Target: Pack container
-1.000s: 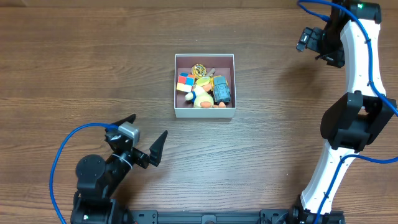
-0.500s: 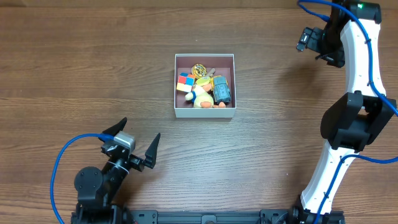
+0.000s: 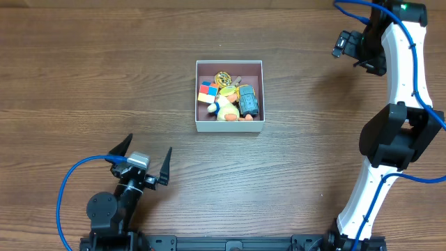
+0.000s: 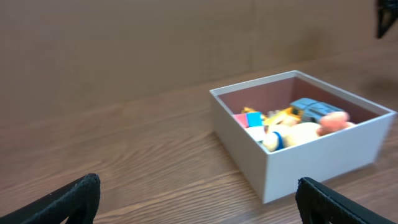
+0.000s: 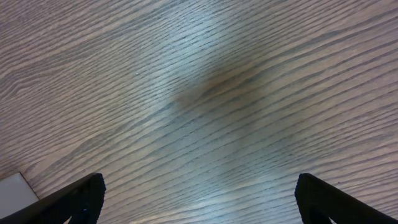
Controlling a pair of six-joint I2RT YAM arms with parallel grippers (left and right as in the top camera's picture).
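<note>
The container [image 3: 230, 126], a square white-walled box with a mauve-pink floor, sits mid-table. It holds several small toys: a blue car [image 3: 249, 102], a yellow and white plush [image 3: 224, 108] and a coloured cube [image 3: 208, 90]. My left gripper [image 3: 150, 142] is open and empty near the front edge, left of and below the box. In the left wrist view the container [image 4: 323, 158] lies ahead to the right, beyond the open left gripper [image 4: 198, 180]. My right gripper [image 3: 352, 49] hangs at the far right, high above the table. The right wrist view shows the right gripper [image 5: 199, 178] open over bare wood.
A blue cable [image 3: 66, 188] loops beside the left arm at the front left. The white right arm [image 3: 401, 104] rises along the right edge. A white corner of the container [image 5: 12, 186] shows at the lower left of the right wrist view.
My left gripper has drawn back toward the front edge and a little to the left, away from the container, still open. The right arm and the toys have not moved.
</note>
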